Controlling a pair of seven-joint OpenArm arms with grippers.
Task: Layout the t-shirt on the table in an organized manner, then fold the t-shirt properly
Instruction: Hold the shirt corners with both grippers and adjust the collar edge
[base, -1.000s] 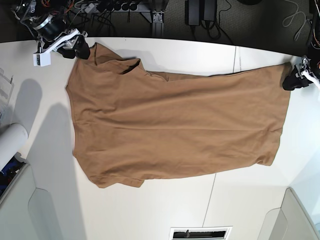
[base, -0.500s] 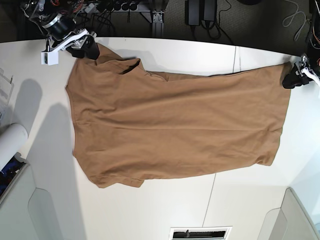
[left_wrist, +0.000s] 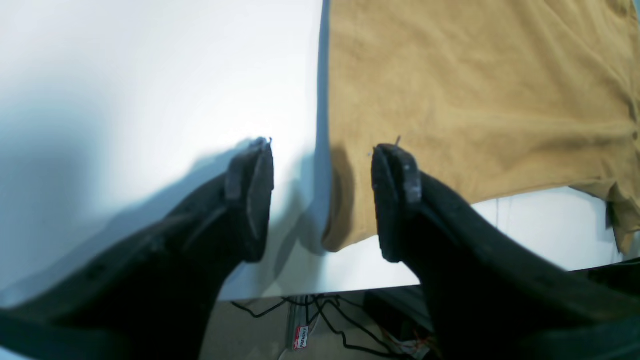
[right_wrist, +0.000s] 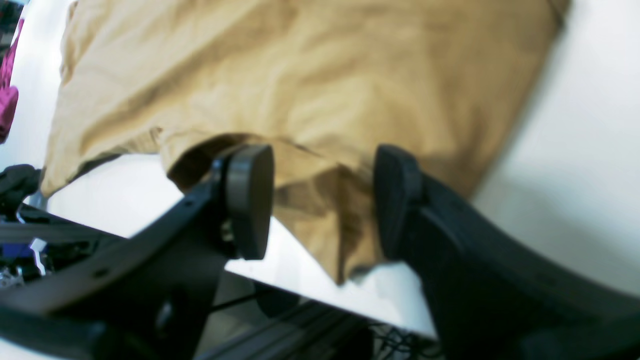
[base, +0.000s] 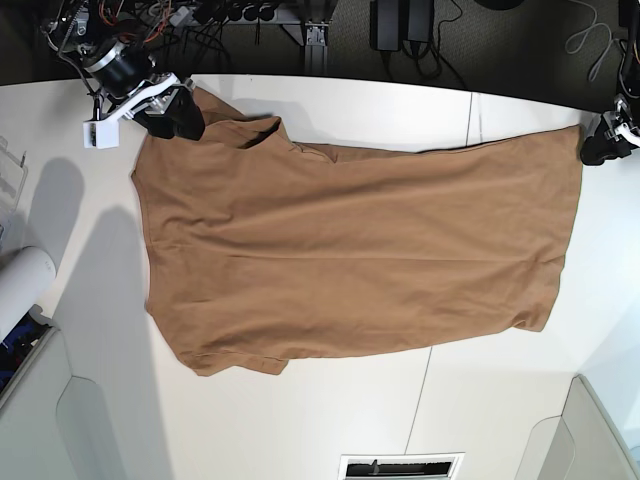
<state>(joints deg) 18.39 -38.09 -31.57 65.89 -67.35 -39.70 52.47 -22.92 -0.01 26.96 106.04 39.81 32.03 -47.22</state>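
The tan-brown t-shirt (base: 350, 245) lies spread flat on the white table (base: 330, 420), neckline at the top left and hem at the right. My right gripper (base: 175, 112) is open at the shirt's top left sleeve. In the right wrist view the gripper (right_wrist: 320, 200) hovers over a folded bit of sleeve fabric (right_wrist: 320, 190) without closing on it. My left gripper (base: 602, 148) is open just off the hem's top right corner. In the left wrist view the gripper (left_wrist: 322, 200) hovers over that corner of the shirt (left_wrist: 450, 100), and its jaws stand apart and empty.
A white roll (base: 20, 290) lies at the left edge, with a clear rack (base: 8, 175) above it. Light grey moulded panels sit at the front corners (base: 100, 420) (base: 595, 430). Cables (base: 230, 12) hang beyond the far edge. A vent slot (base: 400, 466) is at the front.
My right gripper has moved right and in over the sleeve corner. My left gripper has drawn back up and to the right, off the hem corner. The shirt has stayed still.
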